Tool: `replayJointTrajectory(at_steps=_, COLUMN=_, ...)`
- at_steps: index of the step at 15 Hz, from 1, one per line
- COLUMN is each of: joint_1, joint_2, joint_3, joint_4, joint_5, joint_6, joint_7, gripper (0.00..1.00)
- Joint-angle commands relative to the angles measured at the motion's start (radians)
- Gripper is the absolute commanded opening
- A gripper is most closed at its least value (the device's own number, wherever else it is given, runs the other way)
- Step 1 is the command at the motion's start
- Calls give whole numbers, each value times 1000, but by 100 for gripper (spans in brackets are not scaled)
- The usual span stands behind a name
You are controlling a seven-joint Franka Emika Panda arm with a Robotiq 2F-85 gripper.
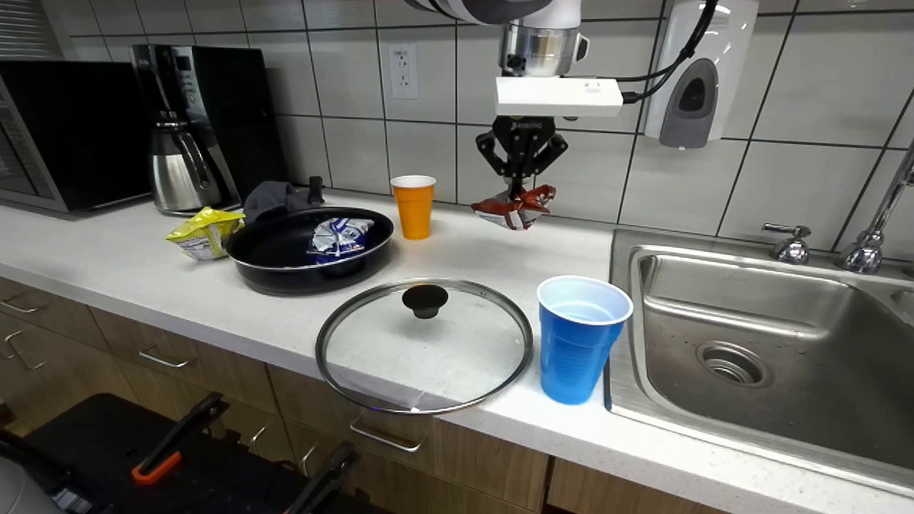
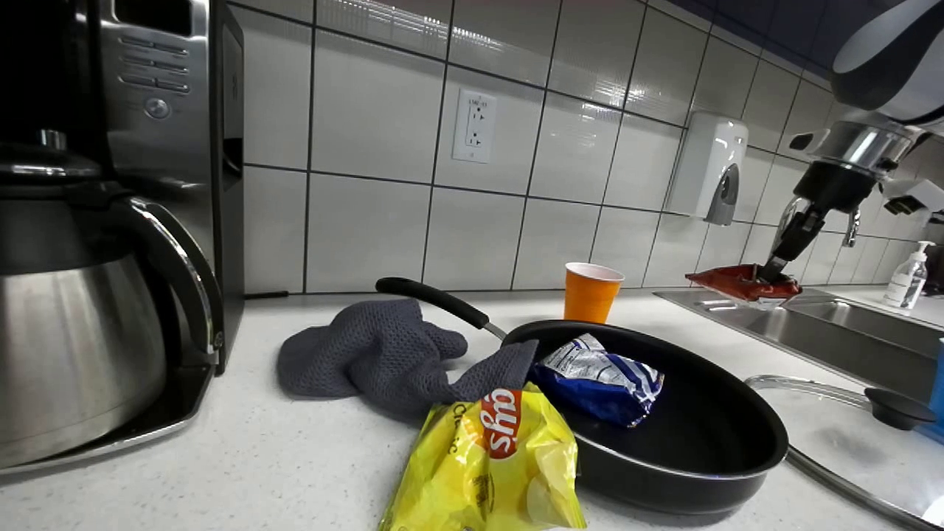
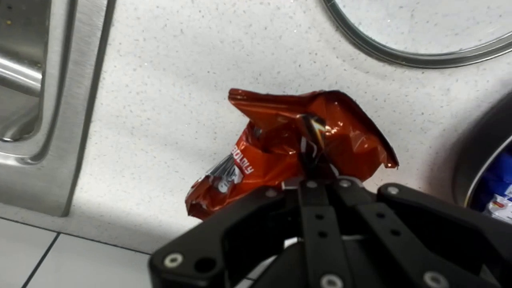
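Red snack bag (image 1: 513,211) is hanging above the counter (image 1: 485,251), the fully closed gripper (image 1: 516,188) pinching it in what seems a carrying step, probably calling next for a steady hold.

White-and-grey arm (image 2: 896,66), silver collar (image 1: 539,51), white bar (image 1: 559,96), black cables (image 1: 689,52), black jaws, pale screws (image 3: 173,260).

The red bag (image 3: 276,160) is glossy, the sink (image 1: 821,371) smooth metal.

Red bag (image 3: 272,158) reads "BOLDLY", yellow bag (image 2: 490,472) "ay's", tool (image 1: 515,190) "ROBOTIQ".
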Motion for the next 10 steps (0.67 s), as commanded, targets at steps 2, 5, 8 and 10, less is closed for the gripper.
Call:
replayJointTrajectory(at_steps=2, joint_1=84, joint_2=-81, joint_3=-40, joint_4=-75, joint_5=-14, joint_6=-19, joint_7=-5, gripper=0)
replayJointTrajectory(at_steps=5, joint_1=126, joint_2=-95, joint_3=-42, joint_4=-98, joint_5=-19, joint_6=-11, joint_7=9, gripper=0)
replayJointTrajectory(at_steps=8, joint_1=165, joint_2=-130, joint_3=-37, joint_4=-125, joint_5=-18, joint_6=-1, joint_7=18, gripper=0)
replayJointTrajectory(at_steps=10, joint_1=190, joint_2=-154, joint_3=-35, joint_4=-146, joint_5=-33, joint_6=15, joint_7=37, gripper=0)
